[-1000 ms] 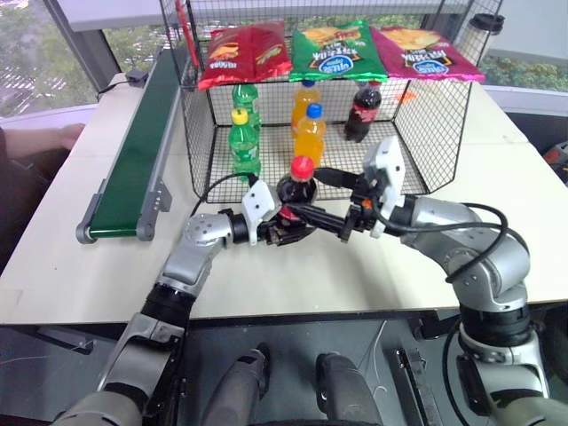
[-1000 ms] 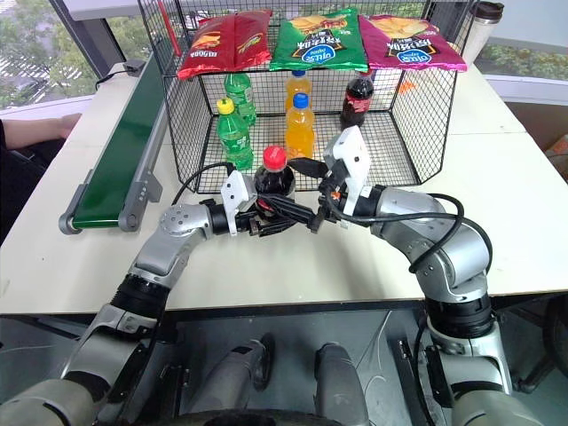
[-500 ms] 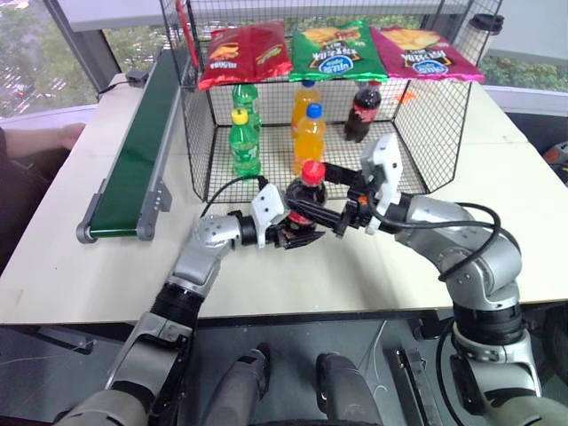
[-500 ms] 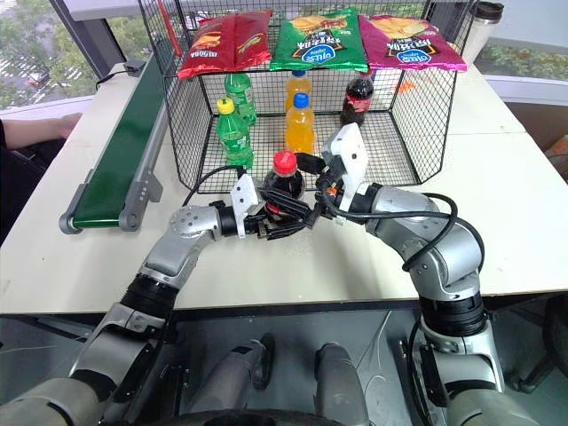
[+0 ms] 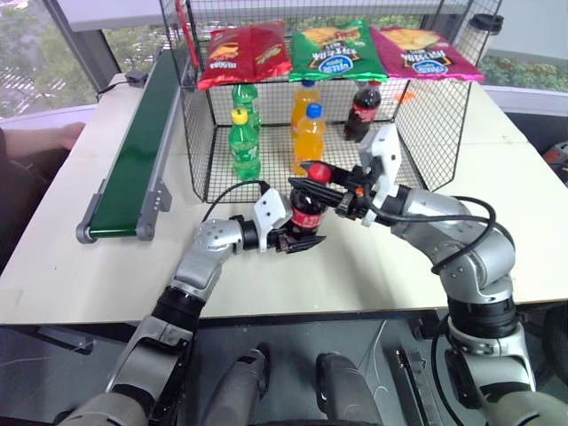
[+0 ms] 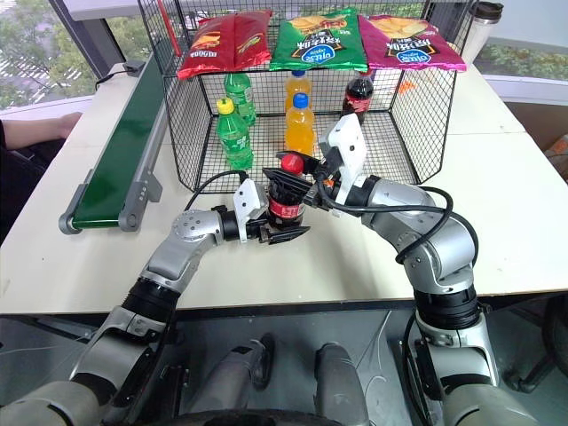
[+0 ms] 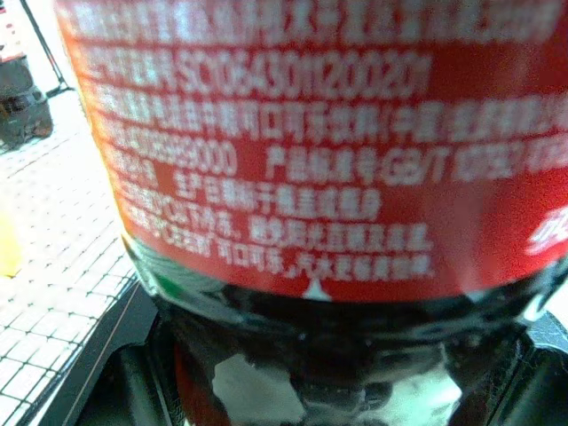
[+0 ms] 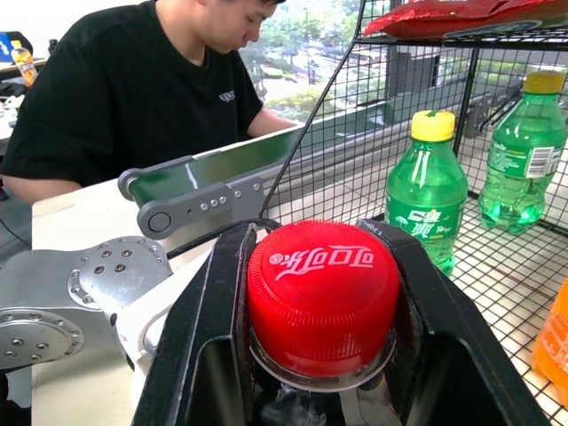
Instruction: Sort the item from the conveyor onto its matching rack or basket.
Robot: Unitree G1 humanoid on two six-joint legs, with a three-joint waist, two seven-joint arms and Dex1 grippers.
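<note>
While my left pincer clamps the cola bottle low and my right pincer pinches its red cap, above the bench just before the cage, uneven release could tip it short of the cage floor.

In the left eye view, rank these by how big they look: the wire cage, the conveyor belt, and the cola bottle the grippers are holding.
1. wire cage, largest.
2. conveyor, long and narrow.
3. cola bottle, smallest, though nearest the camera.
</note>
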